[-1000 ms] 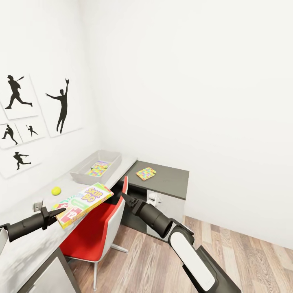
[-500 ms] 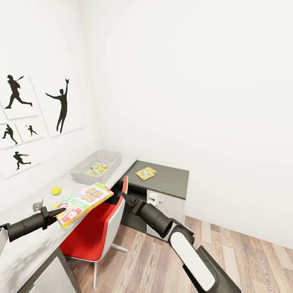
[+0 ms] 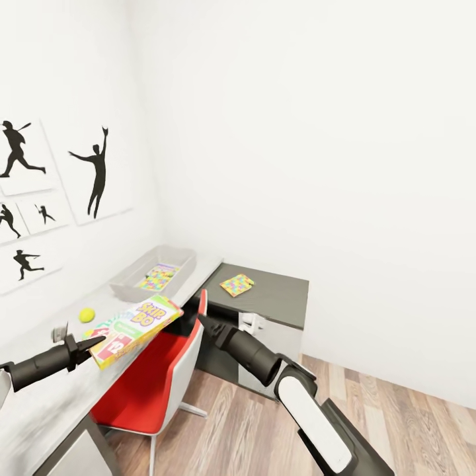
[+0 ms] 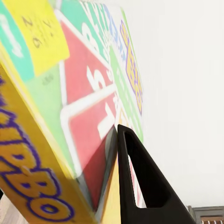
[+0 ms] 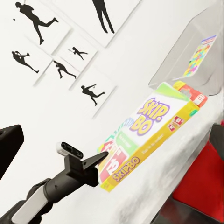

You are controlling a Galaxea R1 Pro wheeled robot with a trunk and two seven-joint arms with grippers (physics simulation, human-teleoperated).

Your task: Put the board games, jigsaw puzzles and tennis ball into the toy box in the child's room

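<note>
My left gripper is shut on the corner of the SKIP-BO board game, holding it tilted just above the table. In the left wrist view one black finger presses on the box. The tennis ball lies on the table beside it. Further along stands the grey toy box with a jigsaw puzzle inside. A second jigsaw puzzle lies on the dark cabinet. My right gripper hovers over the chair, open, its fingers wide apart and empty.
A red chair is tucked under the table below the held box. The dark grey cabinet stands in the corner at the table's end. Silhouette posters hang on the left wall. Wood floor lies to the right.
The whole view has shifted slightly, so the camera moved. My left gripper has raised the SKIP-BO box a little relative to the table. The right arm is about where it was.
</note>
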